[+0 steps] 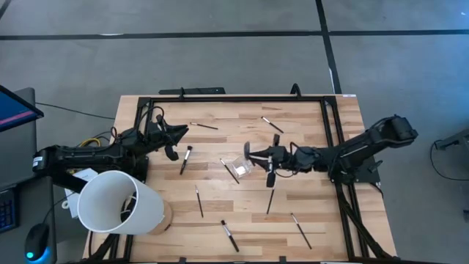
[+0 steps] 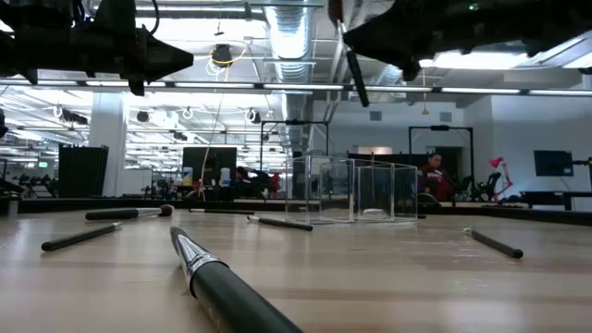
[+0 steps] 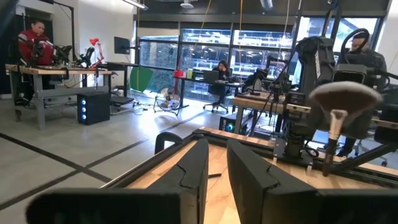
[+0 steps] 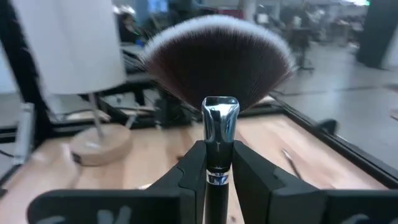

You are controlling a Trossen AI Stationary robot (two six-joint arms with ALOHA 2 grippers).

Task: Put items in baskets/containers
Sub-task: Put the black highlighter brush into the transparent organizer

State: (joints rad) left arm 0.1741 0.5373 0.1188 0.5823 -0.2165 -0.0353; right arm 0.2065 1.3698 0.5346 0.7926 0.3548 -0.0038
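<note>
My right gripper (image 1: 265,156) reaches level from the table's right to mid-table and is shut on a fan brush (image 4: 217,59) with a silver ferrule and a dark, white-tipped fan head. The clear plastic container (image 1: 239,167) stands on its base on the wood just left of that gripper, seen as a clear box (image 2: 356,190) in the low view. Several thin brushes and sticks lie flat on the table, among them one (image 1: 186,159) near my left gripper and one (image 1: 229,236) at the near edge. My left gripper (image 1: 173,139) waits at the far left, its fingers (image 3: 193,171) a narrow slit apart with nothing between them. My right gripper pinches the fan brush's dark handle just below the ferrule (image 4: 219,177) between its two fingers. The fingers come level from the table's right. The brush is lifted clear, fan head beyond the fingertips, its handle (image 2: 354,69) slanting down below the gripper.
A large white cylinder (image 1: 117,202) lies on a round wooden stand (image 1: 167,218) at the near left corner. A black metal frame (image 1: 234,99) borders the wooden tabletop. More sticks lie at the far side (image 1: 272,125) and near right (image 1: 300,231). People sit at desks in the room beyond.
</note>
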